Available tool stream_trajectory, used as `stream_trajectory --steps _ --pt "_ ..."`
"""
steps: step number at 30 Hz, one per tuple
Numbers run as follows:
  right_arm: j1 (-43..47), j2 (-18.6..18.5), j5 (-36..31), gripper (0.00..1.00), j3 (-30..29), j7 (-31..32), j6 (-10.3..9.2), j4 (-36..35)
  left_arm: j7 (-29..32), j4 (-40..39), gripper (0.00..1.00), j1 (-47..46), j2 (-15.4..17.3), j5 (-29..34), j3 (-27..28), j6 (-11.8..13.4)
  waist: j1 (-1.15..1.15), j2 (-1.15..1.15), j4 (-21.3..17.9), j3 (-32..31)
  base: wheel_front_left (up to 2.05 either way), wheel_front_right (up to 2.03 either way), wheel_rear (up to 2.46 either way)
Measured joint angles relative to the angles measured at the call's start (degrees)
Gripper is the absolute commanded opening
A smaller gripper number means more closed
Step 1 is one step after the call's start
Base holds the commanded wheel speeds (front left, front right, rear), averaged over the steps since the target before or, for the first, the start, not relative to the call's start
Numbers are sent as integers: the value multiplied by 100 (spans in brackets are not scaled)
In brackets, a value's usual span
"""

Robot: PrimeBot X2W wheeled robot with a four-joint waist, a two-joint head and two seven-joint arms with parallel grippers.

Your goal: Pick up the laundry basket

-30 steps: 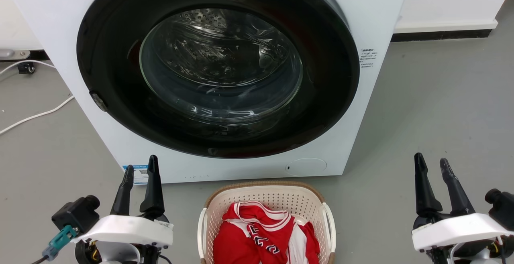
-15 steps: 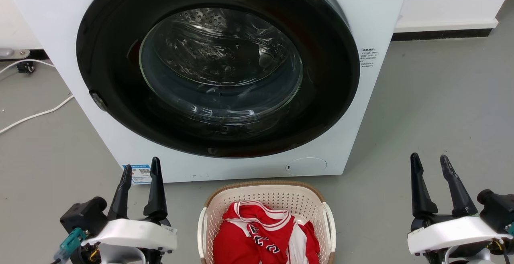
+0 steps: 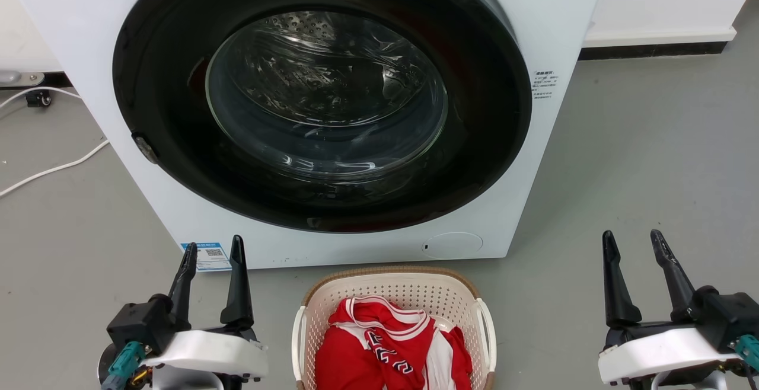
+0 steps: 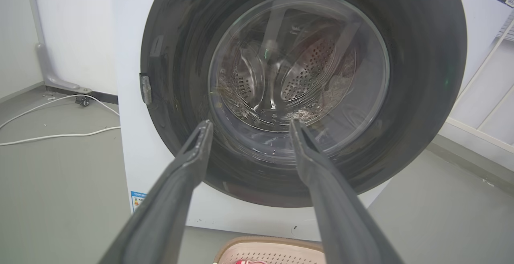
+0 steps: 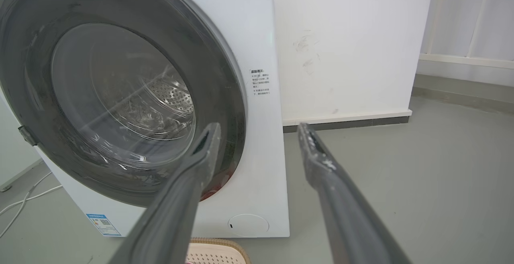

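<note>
Nearest, the left gripper (image 3: 214, 245) stands well left of the basket (image 3: 391, 272), its fingers spread and empty. The right gripper (image 3: 632, 236) stands farther off to the basket's right, likewise spread and empty. Both point beyond the basket, not at it. The basket sits on the floor (image 3: 640, 159) between them, with a red shirt (image 3: 379, 342) inside and its white handles (image 3: 488, 331) untouched. Just behind the basket is the washer (image 3: 563, 16), its door (image 3: 320, 111) shut. Nothing of the lift looks done: both arms must yet close in on the handles, grip and raise.
</note>
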Motion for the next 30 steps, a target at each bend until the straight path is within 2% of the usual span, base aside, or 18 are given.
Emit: stream_trajectory --steps 30 --pt "127 -4 -1162 100 32 -334 1 -181 -311 -36 100 110 5 1263 -107 7 0 0 16 26 0 0 0"
